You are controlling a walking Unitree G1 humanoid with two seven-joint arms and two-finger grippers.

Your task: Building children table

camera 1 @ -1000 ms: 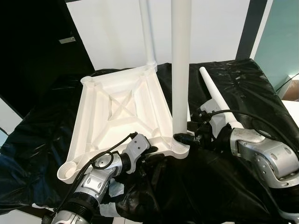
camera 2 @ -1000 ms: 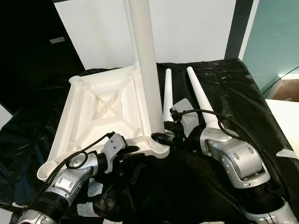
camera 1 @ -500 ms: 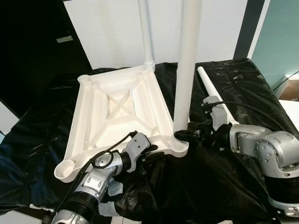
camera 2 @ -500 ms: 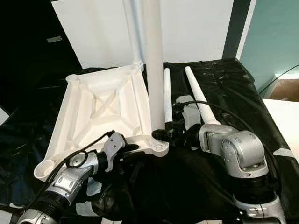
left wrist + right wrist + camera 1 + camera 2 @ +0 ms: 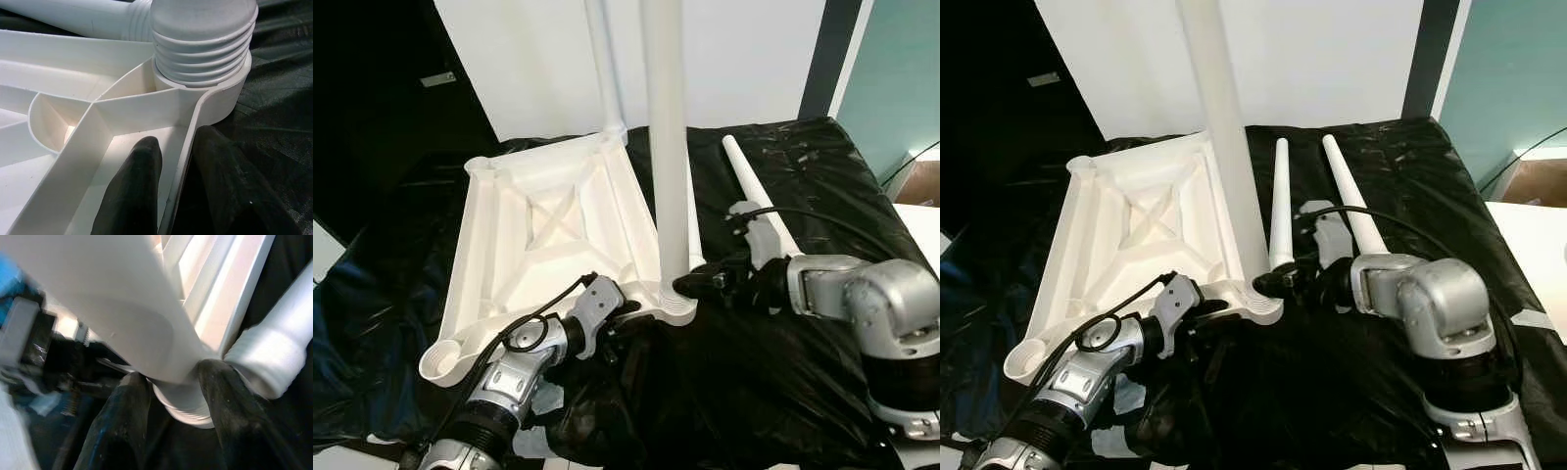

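Two grippers meet at one corner of an upside-down white plastic tabletop (image 5: pixel 548 220), which lies on a surface draped in black plastic sheet (image 5: pixel 783 392) with its ribbed underside facing up. A long white table leg (image 5: pixel 668 147) stands nearly upright in the threaded corner socket (image 5: pixel 671 304) nearest the robot, its long axis running straight up and out of view. The right gripper (image 5: pixel 700 284) reaches in sideways from the robot's right and clamps the base of this leg; in the right wrist view its two black fingers (image 5: pixel 122 426) press either side of the leg just above the threads. The left gripper (image 5: pixel 171 196) sits just to the robot's left of the same socket, its fingers closed over the tabletop's outer rim, one inside and one outside. A second leg (image 5: pixel 603 69) already stands upright in the far corner. Two more loose legs (image 5: pixel 1351 206) lie flat on the sheet just beyond the right arm, pointing away from the robot. Judging from this, the leg must be turned about its vertical axis while the left gripper steadies the tabletop.
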